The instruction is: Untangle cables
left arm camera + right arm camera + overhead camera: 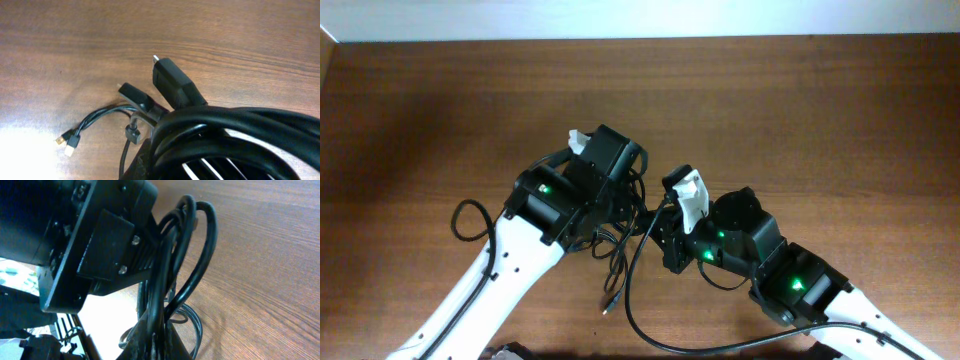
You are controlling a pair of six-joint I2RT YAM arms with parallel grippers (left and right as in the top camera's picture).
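Cables (pixel 240 135) fill the near edge of my left wrist view, a fat bundle of black loops riding over the left pincer (pixel 145 167). It is clenched and, as far as I can judge, pinching that bundle. Just beyond, a large black plug (pixel 175 85) and a smaller plug (pixel 137 97) jut out, and farther off two gold-tipped ends (pixel 67 142) lie on the desk (pixel 75 40).

On the other side the right pincer (pixel 155 342) is clenched too, with several loops running down into it. The left arm's housing (pixel 90 235) crowds close behind.

From above, the tangle sits mid-desk between both arms, with one strand trailing toward the front edge.

My worry is that both grips hold the same strands. If so, pulling apart would cinch the knot or drag a plug into the loops. The arms also look near enough to knock together.
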